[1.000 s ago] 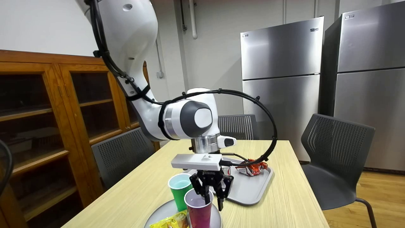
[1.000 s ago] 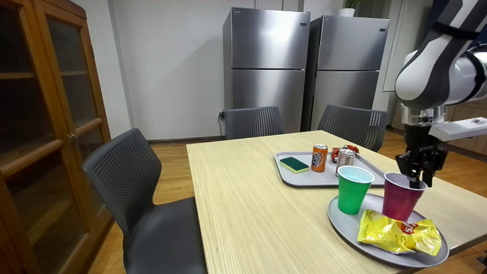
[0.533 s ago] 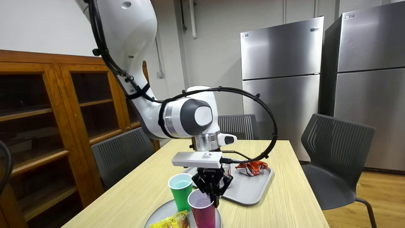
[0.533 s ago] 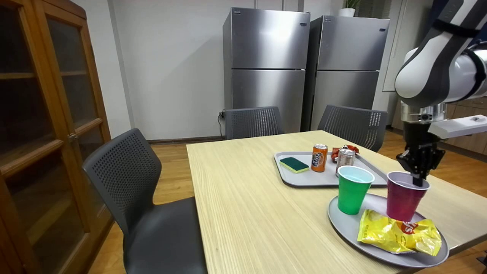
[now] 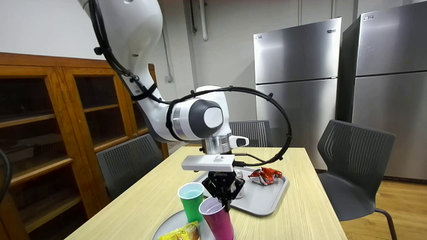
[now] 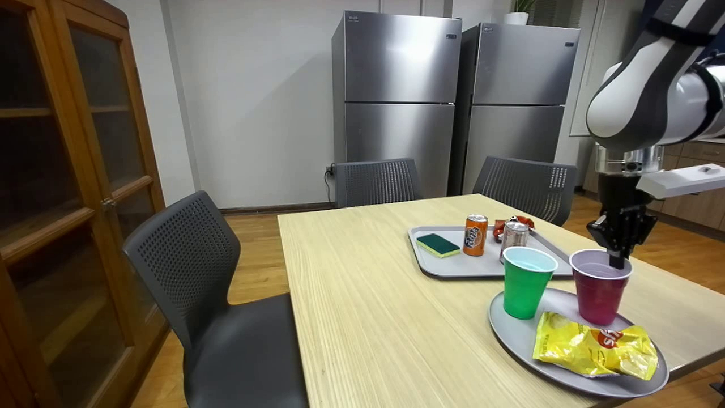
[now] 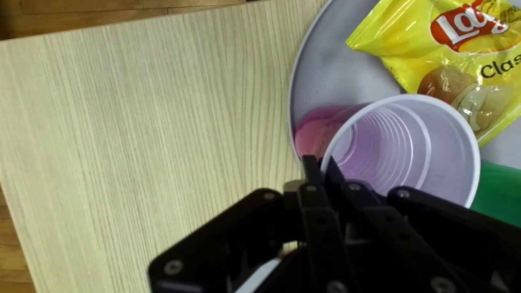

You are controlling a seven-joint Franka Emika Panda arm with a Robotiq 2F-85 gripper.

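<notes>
My gripper [image 7: 323, 163] is shut on the near rim of a purple cup [image 7: 390, 138], one finger inside and one outside the wall. In an exterior view the gripper [image 5: 226, 206] pinches the rim and the cup [image 5: 218, 222] leans over. The cup [image 6: 600, 297] also shows in an exterior view above the round grey plate [image 6: 504, 334]; I cannot tell if its base touches the plate. A yellow chip bag [image 6: 595, 345] lies on the plate beside it. A green cup [image 6: 527, 289] stands upright on the plate, close to the purple cup.
A grey tray [image 6: 427, 263] lies behind the plate on the wooden table [image 6: 362, 283]. It holds a green sponge [image 6: 438, 245], an orange can [image 6: 475, 235], a silver can [image 6: 514, 232] and a crumpled red wrapper [image 5: 265, 176]. Grey chairs [image 6: 209, 294] stand around the table.
The gripper's fingers have closed on the purple cup's rim. The arm has risen a little, and the cup has shifted and tilted with it.
</notes>
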